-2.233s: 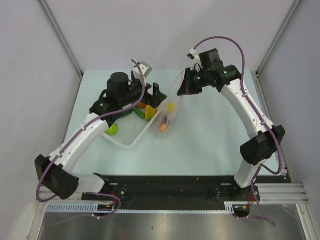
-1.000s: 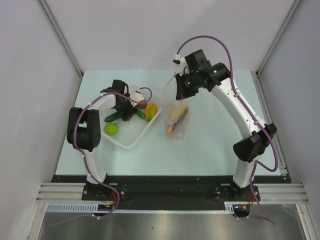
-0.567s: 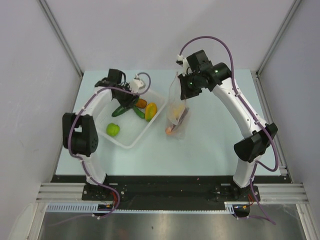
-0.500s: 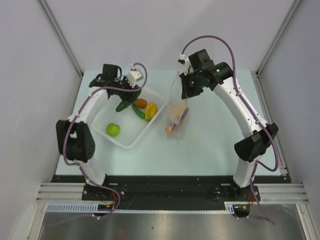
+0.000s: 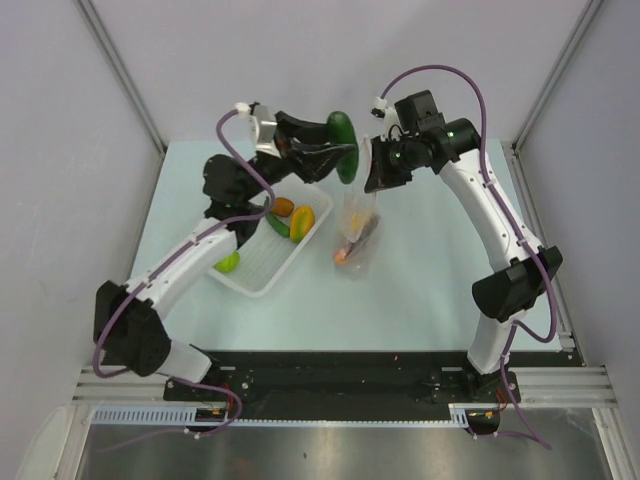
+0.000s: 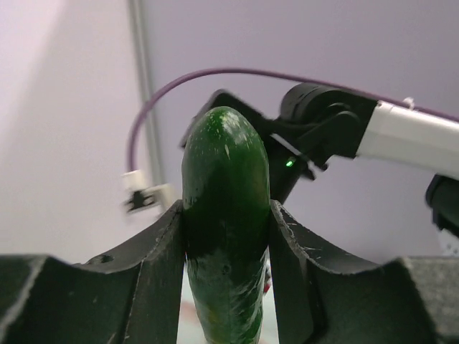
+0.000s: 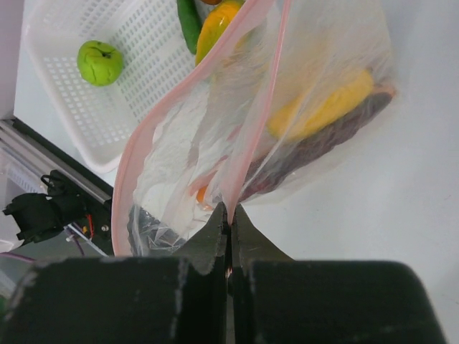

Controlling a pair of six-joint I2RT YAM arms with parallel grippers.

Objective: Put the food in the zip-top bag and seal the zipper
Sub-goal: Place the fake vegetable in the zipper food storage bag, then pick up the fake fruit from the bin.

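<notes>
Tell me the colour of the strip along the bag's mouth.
Pink-red; the zipper shows best in the right wrist view.

Pinched upright between the fingers of the left gripper (image 6: pixel 226 211), a dark green cucumber (image 5: pixel 342 135); hanging from the pressed-together tips of the right gripper (image 7: pixel 229 215) by its pink-red zipper (image 7: pixel 154 122), mouth gaping, a clear crinkly zip-top bag (image 7: pixel 215 136) with yellow piece (image 7: pixel 330 107), dark red piece (image 7: pixel 337 140) and orange piece (image 7: pixel 202 193) below the grip; well apart from both grippers, a lime-green ball (image 7: pixel 99 62).
</notes>
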